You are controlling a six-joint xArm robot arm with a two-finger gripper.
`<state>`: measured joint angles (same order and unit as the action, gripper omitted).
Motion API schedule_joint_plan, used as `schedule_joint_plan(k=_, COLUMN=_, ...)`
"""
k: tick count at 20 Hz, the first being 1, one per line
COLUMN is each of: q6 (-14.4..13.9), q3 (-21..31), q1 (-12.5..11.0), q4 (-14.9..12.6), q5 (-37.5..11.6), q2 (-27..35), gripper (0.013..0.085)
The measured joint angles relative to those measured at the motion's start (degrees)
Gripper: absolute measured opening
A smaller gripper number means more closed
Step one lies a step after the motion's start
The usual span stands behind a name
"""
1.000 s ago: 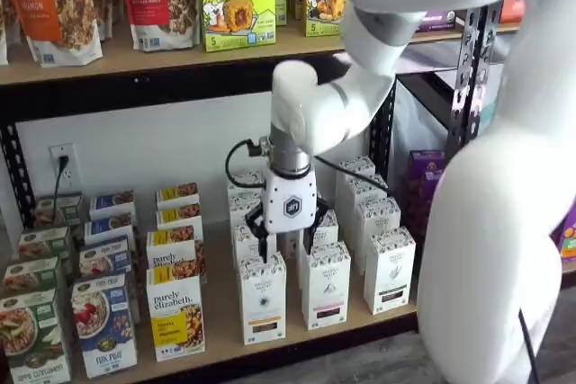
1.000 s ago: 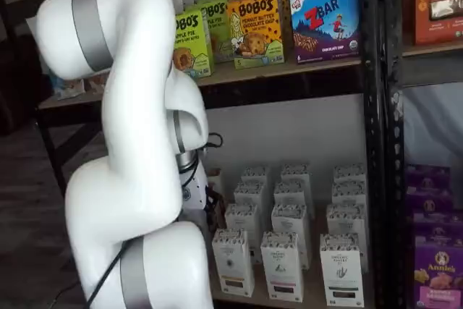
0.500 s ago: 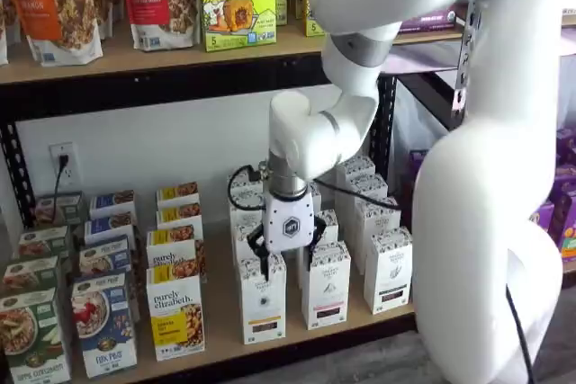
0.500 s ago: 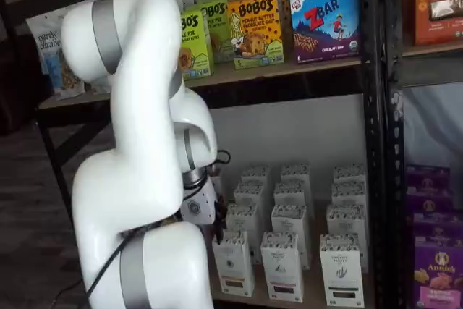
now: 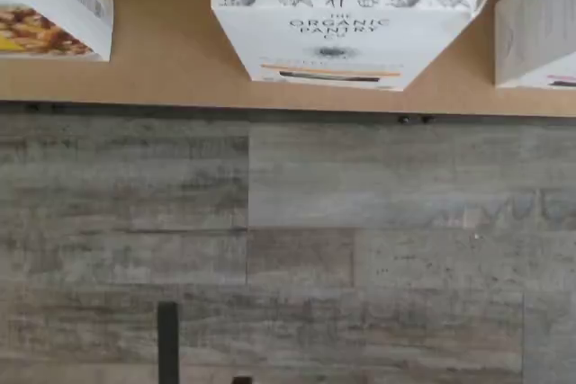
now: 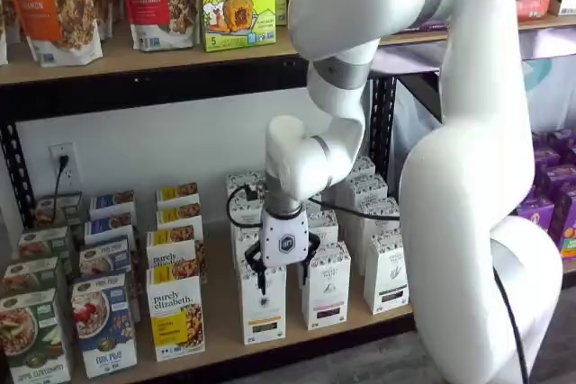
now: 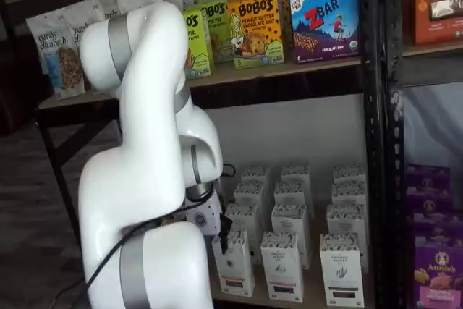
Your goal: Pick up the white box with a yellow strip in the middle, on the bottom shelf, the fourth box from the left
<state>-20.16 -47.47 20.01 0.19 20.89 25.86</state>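
Gripper [image 6: 283, 278] spread wide, fingers in front of the white box [image 6: 263, 305] on the bottom shelf [image 6: 225, 330].

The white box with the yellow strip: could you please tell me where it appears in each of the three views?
Wrist view: the white box stands at the shelf board's front edge, its yellow strip facing the camera.
Shelf view: front row, directly behind the claw.
Shelf view: front row, leftmost white carton, beside the arm.
Shared landmark: the bottom shelf, tan wood.
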Motion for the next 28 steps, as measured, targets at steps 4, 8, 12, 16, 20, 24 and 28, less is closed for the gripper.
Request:
schedule_joint_plan(k=4, q6=1.2, q3=-3.9, q1=-0.1, q4=1.1, q5=0.6, q2=3.8, gripper=0.0850)
schedule_joint_plan(k=8, q6=2.3, q3=-8.5, q1=-0.8, q4=1.7, q5=1.4, q2=7.7, gripper=0.0850)
schedule_joint_plan(k=12, q6=3.6, q3=-13.7, q1=-1.8, q4=2.0, q5=2.6, q2=11.5, gripper=0.0850)
schedule_joint_plan(k=16, q6=6.0, q3=-17.9, q1=-2.8, q4=3.6, q5=3.6, q2=14.4, gripper=0.0850)
schedule_joint_plan(k=20, q6=6.8, q3=-22.1, q1=-3.8, q4=3.3, q5=4.7, q2=17.1, gripper=0.0850)
schedule_joint_plan(k=24, q6=7.0, q3=-25.7, q1=-4.4, q4=3.0, q5=5.5, q2=19.4, gripper=0.0850)
schedule_joint_plan(k=28, q6=7.7, q3=-28.8, q1=-4.7, q4=3.5, q5=5.9, q2=21.4, gripper=0.0850)
